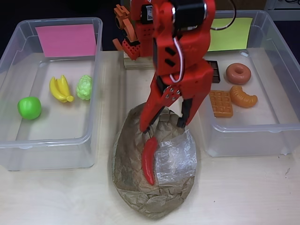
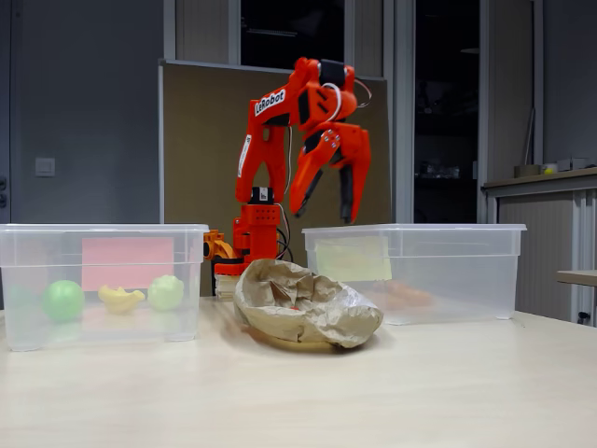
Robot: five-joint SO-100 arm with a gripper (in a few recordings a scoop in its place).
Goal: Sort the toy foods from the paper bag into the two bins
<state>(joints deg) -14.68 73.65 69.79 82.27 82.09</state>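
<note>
Overhead view shows the chili (image 1: 149,161) lying in the bag (image 1: 136,192), just below the spread, empty fingers (image 1: 164,125), which hang well above it in the fixed view. Best to descend straight, straddle the chili across its narrow width, and avoid snagging the plastic window (image 1: 176,157) beside it.

Dim office room behind a pale wooden table (image 2: 448,392).
Standing at the far side: a brown pinboard panel (image 2: 201,149), dark window panes (image 2: 280,28), a grey wall (image 2: 84,112) carrying a light switch (image 2: 45,166) at left, a cabinet (image 2: 541,243) at right.
</note>
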